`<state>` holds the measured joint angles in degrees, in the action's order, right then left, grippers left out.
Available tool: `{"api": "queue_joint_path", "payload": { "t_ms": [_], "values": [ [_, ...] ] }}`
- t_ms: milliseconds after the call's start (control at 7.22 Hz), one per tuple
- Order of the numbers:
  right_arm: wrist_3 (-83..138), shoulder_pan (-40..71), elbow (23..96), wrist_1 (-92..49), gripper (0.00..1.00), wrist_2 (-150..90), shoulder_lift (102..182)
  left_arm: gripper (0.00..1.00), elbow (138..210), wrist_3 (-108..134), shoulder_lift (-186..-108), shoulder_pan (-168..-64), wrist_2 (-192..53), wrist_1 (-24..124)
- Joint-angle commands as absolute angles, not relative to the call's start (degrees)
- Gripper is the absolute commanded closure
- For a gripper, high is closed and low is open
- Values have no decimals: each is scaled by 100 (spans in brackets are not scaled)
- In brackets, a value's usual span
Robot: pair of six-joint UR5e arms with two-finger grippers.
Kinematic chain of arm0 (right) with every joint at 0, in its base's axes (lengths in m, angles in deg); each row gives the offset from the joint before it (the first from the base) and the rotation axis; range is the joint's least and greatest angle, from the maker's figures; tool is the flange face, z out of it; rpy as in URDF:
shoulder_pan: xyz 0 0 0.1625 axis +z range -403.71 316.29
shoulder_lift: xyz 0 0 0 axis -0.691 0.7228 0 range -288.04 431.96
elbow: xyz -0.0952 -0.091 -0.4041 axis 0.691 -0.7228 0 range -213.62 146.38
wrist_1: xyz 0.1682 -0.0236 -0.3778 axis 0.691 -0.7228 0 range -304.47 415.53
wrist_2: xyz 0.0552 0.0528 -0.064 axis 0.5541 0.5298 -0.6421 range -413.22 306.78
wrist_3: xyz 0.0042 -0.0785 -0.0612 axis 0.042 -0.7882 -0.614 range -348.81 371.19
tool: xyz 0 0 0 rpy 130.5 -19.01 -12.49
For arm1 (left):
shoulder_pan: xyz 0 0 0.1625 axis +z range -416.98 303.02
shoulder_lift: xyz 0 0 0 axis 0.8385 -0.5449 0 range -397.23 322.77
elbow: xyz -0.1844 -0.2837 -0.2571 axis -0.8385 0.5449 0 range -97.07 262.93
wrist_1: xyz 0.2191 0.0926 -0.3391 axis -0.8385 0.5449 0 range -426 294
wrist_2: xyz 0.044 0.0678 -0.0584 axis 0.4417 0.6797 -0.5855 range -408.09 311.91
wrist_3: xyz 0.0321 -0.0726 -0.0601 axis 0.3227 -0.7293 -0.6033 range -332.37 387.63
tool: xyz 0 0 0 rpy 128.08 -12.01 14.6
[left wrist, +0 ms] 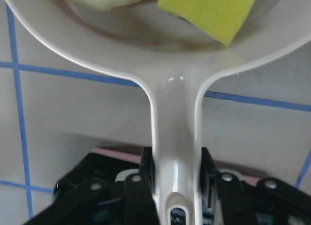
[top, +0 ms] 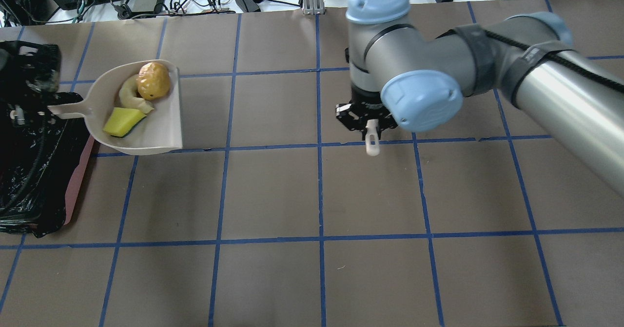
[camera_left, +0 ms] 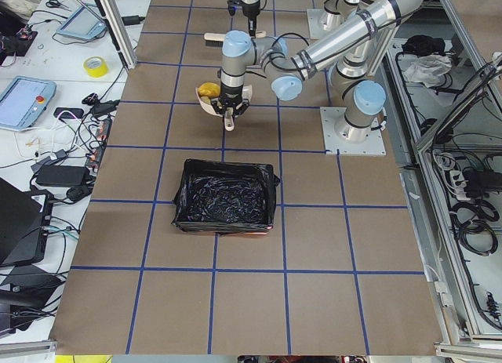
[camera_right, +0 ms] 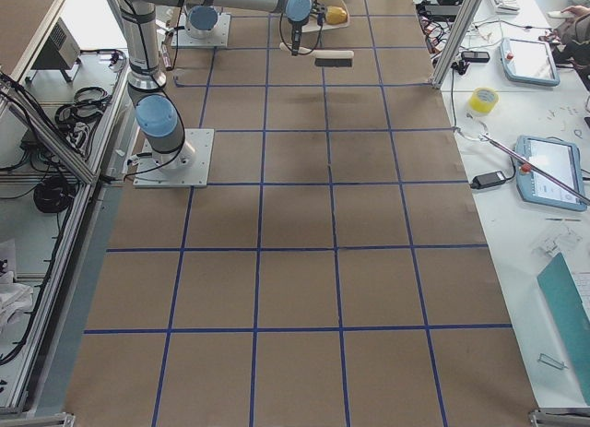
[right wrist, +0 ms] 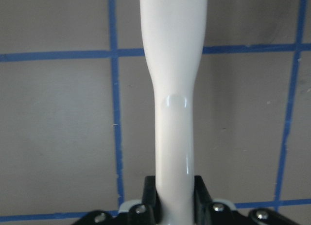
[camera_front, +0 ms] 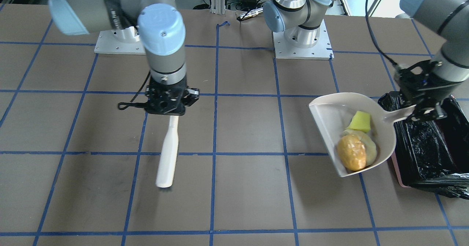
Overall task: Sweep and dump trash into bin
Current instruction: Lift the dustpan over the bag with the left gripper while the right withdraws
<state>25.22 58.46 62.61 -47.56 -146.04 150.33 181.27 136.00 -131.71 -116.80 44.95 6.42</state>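
Trash, three pieces, all lying in the dustpan [camera_front: 326,110] at the right of the front-facing view:
- Orange-brown lump [camera_front: 351,152]: glossy and potato-shaped, lowest in the pan, touching the crescent.
- Cream crescent [camera_front: 370,149]: pale and curved, wrapped around the lump's right side, between lump and wedge.
- Yellow-green wedge [camera_front: 360,121]: just above the crescent, nearest the handle end.

Dustpan: beige and scoop-shaped. Its open lip faces the left of that view. Its handle runs to the right, toward the bin.

Bin [camera_front: 421,149]: pink and rectangular, lined with crinkly black plastic, at the right edge of the frame just beside the pan. No trash shows inside it. The wrist view shows its pink rim under the handle.

Left gripper [left wrist: 175,169]: jaws closed narrowly on the dustpan handle, one finger on each side, positioned over the bin's near edge.

Right gripper [right wrist: 175,188]: left of centre in the front-facing view, well apart from the pan. Jaws clamped on the upper end of the brush [camera_front: 167,154].

Brush: white handle, reaching from the gripper toward the bottom of the frame, with dark bristles just visible at its lower end.

Table [camera_front: 249,187]: brown surface with a grid of blue tape.
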Motion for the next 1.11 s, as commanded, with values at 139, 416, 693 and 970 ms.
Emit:
{"api": "queue_joint_path", "payload": {
  "t_ms": [139,416,693,970],
  "values": [
    [1105,4352,6279,-4765,99,-14911,15097,100,17550,14327,-13381,-9878,4314,1029],
    [426,3341,6636,-5053,99,-14814,15035,100,17320,15198,-13810,-9471,5011,-174],
    [-56,2995,7243,-5766,99,-14490,14992,100,17197,16089,-14075,-9425,5744,-1321],
    [-575,2845,7290,-5846,98,-14541,14887,100,17266,17163,-14199,-9442,6482,-2533]
  ]
}}
